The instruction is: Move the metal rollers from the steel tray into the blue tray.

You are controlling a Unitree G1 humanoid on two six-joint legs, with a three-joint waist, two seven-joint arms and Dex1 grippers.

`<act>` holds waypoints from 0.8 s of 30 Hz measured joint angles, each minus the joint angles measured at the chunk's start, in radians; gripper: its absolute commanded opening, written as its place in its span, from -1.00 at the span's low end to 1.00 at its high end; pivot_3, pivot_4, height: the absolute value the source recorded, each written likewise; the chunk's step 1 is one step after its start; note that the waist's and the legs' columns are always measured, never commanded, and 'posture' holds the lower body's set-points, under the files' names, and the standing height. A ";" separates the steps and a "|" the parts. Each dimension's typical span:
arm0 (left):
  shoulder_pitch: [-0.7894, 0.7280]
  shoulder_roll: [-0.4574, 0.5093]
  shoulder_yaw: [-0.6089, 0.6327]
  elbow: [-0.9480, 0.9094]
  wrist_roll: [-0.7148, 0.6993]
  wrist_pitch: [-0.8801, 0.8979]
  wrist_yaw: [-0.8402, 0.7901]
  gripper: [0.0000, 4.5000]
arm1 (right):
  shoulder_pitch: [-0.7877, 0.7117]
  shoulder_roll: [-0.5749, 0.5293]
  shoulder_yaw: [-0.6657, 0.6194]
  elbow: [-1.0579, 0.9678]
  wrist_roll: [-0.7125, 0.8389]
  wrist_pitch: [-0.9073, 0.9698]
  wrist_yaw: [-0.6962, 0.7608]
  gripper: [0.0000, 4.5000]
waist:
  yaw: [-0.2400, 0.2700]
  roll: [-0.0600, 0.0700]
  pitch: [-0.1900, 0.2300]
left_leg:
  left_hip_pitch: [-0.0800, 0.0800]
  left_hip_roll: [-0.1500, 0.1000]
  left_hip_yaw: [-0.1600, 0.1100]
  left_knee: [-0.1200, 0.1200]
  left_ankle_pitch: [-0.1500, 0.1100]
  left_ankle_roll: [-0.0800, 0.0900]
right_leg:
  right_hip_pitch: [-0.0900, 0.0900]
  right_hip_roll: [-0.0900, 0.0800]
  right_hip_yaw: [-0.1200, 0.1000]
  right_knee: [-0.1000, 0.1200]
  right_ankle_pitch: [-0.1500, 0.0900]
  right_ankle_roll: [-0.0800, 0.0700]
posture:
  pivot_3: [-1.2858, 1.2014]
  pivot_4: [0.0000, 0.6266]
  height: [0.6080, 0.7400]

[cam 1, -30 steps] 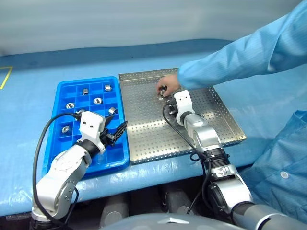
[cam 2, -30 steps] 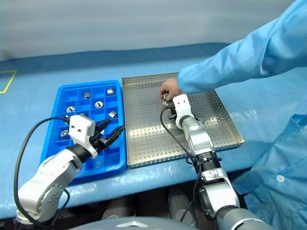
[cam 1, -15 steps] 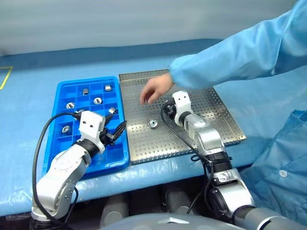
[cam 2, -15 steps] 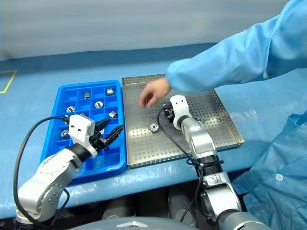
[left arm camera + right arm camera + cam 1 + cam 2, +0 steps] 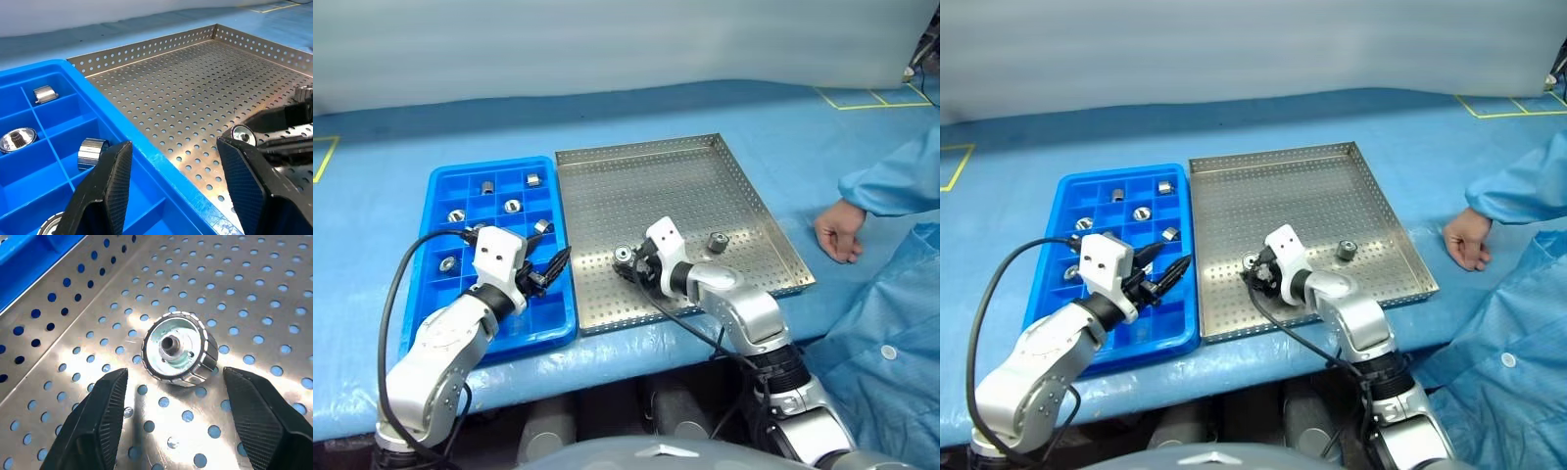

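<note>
So the right gripper (image 5: 171, 421) is lined up on a small shiny silver metal roller (image 5: 180, 348) with a ribbed rim and dark centre hole, lying on its side just ahead of the spread black fingers (image 5: 98, 416), nothing gripped yet. Looks like the pick-up step: next it needs to ease forward so the roller sits between the pads, then squeeze. Round and slick, so it could roll off if nudged.

That big perforated steel tray (image 5: 607, 304) has one more roller (image 5: 716, 242) further off, past the gripper's right side. The left gripper (image 5: 555, 267) hovers released over the bright blue gridded plastic tray (image 5: 445, 176), empty-handed; several rollers already sit in compartments beyond and beside it
</note>
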 measured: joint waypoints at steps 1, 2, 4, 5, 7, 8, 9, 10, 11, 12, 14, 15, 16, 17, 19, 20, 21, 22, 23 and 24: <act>-0.001 0.000 0.000 0.000 0.000 0.000 -0.001 0.33 | -0.004 0.012 0.000 0.021 -0.009 -0.020 -0.011 0.46 | 0.000 0.000 0.000 | 0.001 0.000 0.000 0.000 0.000 0.000 | 0.001 0.000 0.000 0.000 -0.001 0.001 | 0.00 -0.52 1.00; -0.001 0.001 -0.001 0.000 0.000 0.000 -0.002 0.33 | -0.009 0.023 -0.002 0.038 -0.016 -0.037 -0.025 0.46 | 0.000 0.000 0.000 | 0.001 0.000 0.000 0.001 0.000 0.000 | 0.001 0.000 0.000 0.000 -0.001 0.001 | 0.00 -0.52 1.00; -0.002 0.002 -0.001 0.000 0.000 0.000 -0.003 0.33 | -0.015 0.047 -0.012 0.070 -0.018 -0.065 -0.040 0.46 | 0.002 -0.001 0.000 | 0.001 0.000 0.000 0.001 0.000 0.000 | 0.002 0.000 0.000 0.000 -0.001 0.001 | 0.00 -0.52 1.00; -0.003 0.002 -0.001 0.000 0.000 0.000 -0.003 0.33 | -0.017 0.053 -0.017 0.081 -0.019 -0.078 -0.043 0.46 | 0.002 -0.001 0.000 | 0.001 0.000 0.000 0.001 0.000 0.000 | 0.002 0.000 0.000 0.000 -0.001 0.001 | 0.00 -0.52 1.00; -0.003 0.002 -0.001 0.000 0.000 0.000 -0.002 0.33 | -0.023 0.056 -0.018 0.101 -0.024 -0.100 -0.042 0.46 | 0.003 -0.001 0.000 | 0.001 0.000 0.000 0.001 0.000 0.000 | 0.002 0.000 0.000 -0.001 0.000 0.001 | 0.00 -0.52 1.00; -0.003 0.002 -0.001 0.000 0.000 0.000 -0.002 0.33 | -0.026 0.055 -0.018 0.108 -0.030 -0.112 -0.039 0.46 | 0.003 -0.001 0.000 | 0.000 0.000 0.000 0.001 0.000 0.000 | 0.002 0.000 0.000 -0.001 0.000 0.001 | 0.00 -0.52 1.00; -0.003 0.002 -0.001 0.000 0.000 0.000 -0.002 0.33 | -0.027 0.056 -0.018 0.112 -0.031 -0.122 -0.035 0.46 | 0.003 -0.001 0.000 | 0.000 0.000 0.000 0.001 0.000 0.000 | 0.002 0.000 0.000 -0.001 0.000 0.001 | 0.00 -0.52 1.00; -0.002 0.002 0.000 0.000 0.000 0.000 -0.002 0.33 | -0.032 0.061 -0.017 0.118 -0.031 -0.128 -0.030 0.46 | 0.003 -0.001 0.000 | 0.000 0.000 0.000 0.001 0.000 0.000 | 0.002 0.000 0.000 -0.001 0.000 0.001 | 0.00 -0.52 1.00; -0.002 0.002 0.000 0.000 0.000 0.000 -0.002 0.33 | -0.038 0.065 -0.017 0.124 -0.032 -0.131 -0.028 0.38 | 0.002 -0.001 0.000 | 0.000 0.000 0.000 0.001 0.000 0.000 | 0.001 0.000 0.000 -0.001 0.000 0.000 | 0.00 -0.52 1.00; -0.001 0.002 0.000 0.000 0.000 0.000 -0.001 0.33 | -0.046 0.069 -0.018 0.137 -0.034 -0.139 -0.028 0.29 | 0.001 -0.001 0.000 | 0.000 0.000 0.000 0.001 0.000 0.000 | 0.001 0.000 0.000 0.000 0.001 -0.001 | 0.02 -0.52 1.00; 0.002 0.002 0.000 0.000 0.000 0.001 0.000 0.33 | -0.055 0.074 -0.018 0.145 -0.035 -0.144 -0.028 0.08 | 0.002 0.000 0.000 | 0.000 0.000 -0.001 0.000 0.000 0.000 | 0.001 0.000 0.000 0.000 0.001 -0.001 | 0.02 -0.52 1.00; 0.004 0.002 0.000 0.000 0.000 0.001 0.001 0.33 | -0.056 0.076 -0.018 0.147 -0.035 -0.145 -0.028 -0.09 | 0.003 0.000 0.000 | 0.000 0.000 -0.001 0.000 0.000 0.000 | 0.001 0.000 0.000 0.000 0.001 -0.001 | 0.02 -0.52 1.00; 0.008 0.002 0.001 0.000 0.000 0.001 0.002 0.33 | -0.056 0.076 -0.016 0.147 -0.036 -0.146 -0.027 -0.23 | 0.004 0.000 0.000 | 0.000 0.000 -0.001 0.000 0.000 0.000 | 0.001 0.000 0.000 0.000 0.001 -0.001 | 0.02 -0.52 1.00; 0.012 0.002 0.003 0.000 0.000 0.001 0.003 0.33 | -0.056 0.074 -0.016 0.146 -0.037 -0.146 -0.025 -0.25 | 0.005 0.000 0.000 | 0.000 0.000 -0.001 0.000 0.000 0.000 | 0.001 0.000 0.000 0.000 0.001 -0.001 | 0.02 -0.52 1.00; 0.023 0.006 0.012 0.000 -0.001 0.002 0.003 0.33 | -0.056 0.068 -0.005 0.138 -0.040 -0.145 -0.018 -0.25 | 0.004 0.000 0.000 | 0.000 0.000 -0.001 0.000 0.000 0.000 | 0.001 0.000 0.000 0.000 0.001 -0.001 | 0.03 -0.52 1.00; 0.028 0.009 0.021 0.000 -0.001 0.002 0.004 0.33 | -0.054 0.065 -0.001 0.133 -0.041 -0.144 -0.018 -0.25 | 0.004 0.000 0.000 | 0.000 0.000 -0.001 0.000 0.000 0.000 | 0.001 0.000 0.000 0.000 0.001 -0.001 | 0.03 -0.52 1.00; 0.033 0.011 0.031 0.000 -0.001 0.002 0.004 0.33 | -0.053 0.062 0.004 0.127 -0.044 -0.144 -0.018 -0.25 | 0.004 0.000 0.000 | 0.000 0.000 -0.001 0.000 0.000 0.000 | 0.001 0.000 0.000 0.000 0.001 -0.001 | 0.03 -0.52 1.00; 0.041 0.014 0.045 0.000 -0.001 0.003 0.005 0.33 | -0.049 0.059 0.007 0.118 -0.049 -0.142 -0.018 -0.25 | 0.004 0.000 0.000 | 0.000 0.000 -0.001 0.000 0.000 0.000 | 0.001 0.000 0.000 0.000 0.001 -0.001 | 0.03 -0.52 1.00; 0.047 0.019 0.054 0.000 -0.002 0.003 0.004 0.33 | -0.047 0.055 0.009 0.107 -0.051 -0.139 -0.017 -0.25 | 0.005 0.000 0.000 | 0.000 0.000 -0.001 0.000 0.000 0.000 | 0.001 0.000 0.000 0.000 0.001 -0.001 | 0.03 -0.52 1.00; 0.055 0.024 0.065 -0.002 -0.005 0.004 0.003 0.33 | -0.045 0.053 0.011 0.090 -0.049 -0.135 -0.009 -0.25 | 0.005 0.000 0.000 | 0.000 0.000 -0.001 0.000 0.000 0.000 | 0.000 0.000 0.000 0.000 0.001 -0.001 | 0.03 -0.52 1.00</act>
